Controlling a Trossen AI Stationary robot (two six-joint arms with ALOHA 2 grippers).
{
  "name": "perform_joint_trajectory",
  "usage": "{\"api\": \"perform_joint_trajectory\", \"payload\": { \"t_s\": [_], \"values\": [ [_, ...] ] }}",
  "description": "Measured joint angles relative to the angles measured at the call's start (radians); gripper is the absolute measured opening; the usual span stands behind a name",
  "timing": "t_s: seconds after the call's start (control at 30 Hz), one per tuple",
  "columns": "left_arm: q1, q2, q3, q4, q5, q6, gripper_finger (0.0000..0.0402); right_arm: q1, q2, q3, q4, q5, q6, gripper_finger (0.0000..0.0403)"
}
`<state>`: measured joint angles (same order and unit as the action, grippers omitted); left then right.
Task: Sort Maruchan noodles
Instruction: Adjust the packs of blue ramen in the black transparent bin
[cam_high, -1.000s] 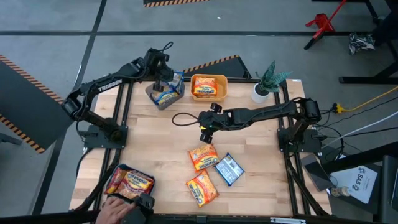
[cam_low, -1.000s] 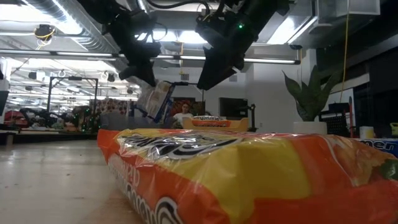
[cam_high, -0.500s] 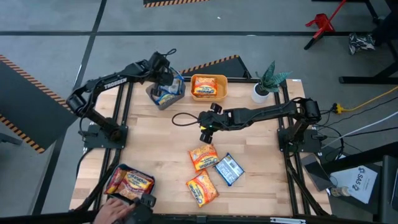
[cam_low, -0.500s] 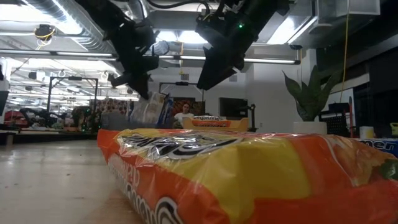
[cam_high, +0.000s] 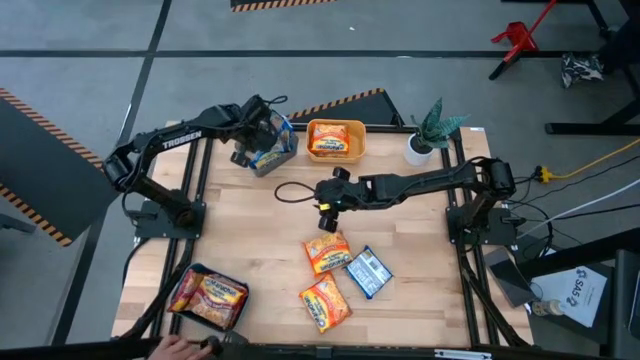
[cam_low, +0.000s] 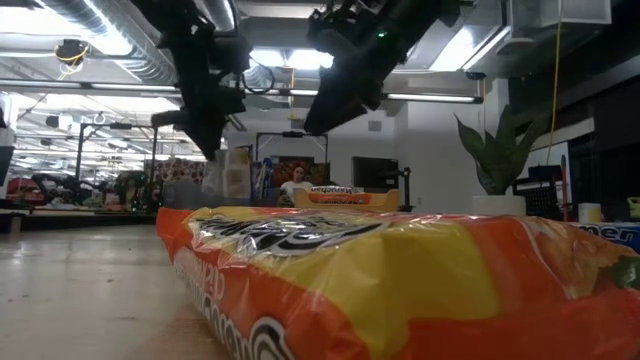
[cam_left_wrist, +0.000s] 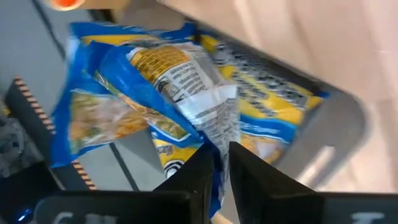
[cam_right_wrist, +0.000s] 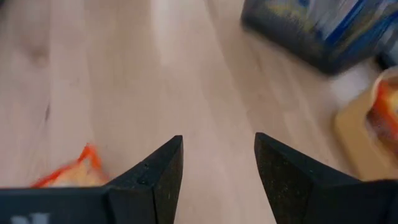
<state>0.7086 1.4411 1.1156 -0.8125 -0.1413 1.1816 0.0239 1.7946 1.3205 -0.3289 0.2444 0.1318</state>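
the left gripper (cam_high: 262, 128) hangs over the grey bin (cam_high: 262, 160), fingers barely parted around a blue packet's (cam_left_wrist: 186, 93) edge; the right gripper (cam_right_wrist: 217, 163) hovers open above bare table.

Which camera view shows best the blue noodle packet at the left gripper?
The left wrist view: the blue noodle packet fills it, over the grey bin, just past the left gripper. The high view shows it small, the low view only a far glimpse, the right wrist view a blur.
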Motion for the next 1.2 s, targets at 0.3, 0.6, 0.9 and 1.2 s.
{"api": "perform_joint_trajectory", "payload": {
  "t_s": [0.3, 0.6, 0.9, 1.2],
  "values": [
    [-0.034, -0.001, 0.0, -0.212, -0.082, 0.0, 0.0044, -0.02, 0.064, 0.0, 0.181, 0.007, -0.039, 0.0186],
    [-0.034, -0.006, 0.0, -0.264, -0.247, -0.276, 0.0016, -0.041, 0.095, 0.001, 0.249, 0.018, -0.048, 0.0186],
    [-0.004, -0.135, 0.0, -0.128, 0.283, -0.591, 0.0001, -0.044, 0.095, 0.001, 0.227, 0.017, -0.063, 0.0186],
    [-0.008, -0.082, -0.009, -0.121, 0.286, -0.633, 0.0, -0.044, 0.095, 0.001, 0.215, 0.017, -0.063, 0.0186]
  ]
}}
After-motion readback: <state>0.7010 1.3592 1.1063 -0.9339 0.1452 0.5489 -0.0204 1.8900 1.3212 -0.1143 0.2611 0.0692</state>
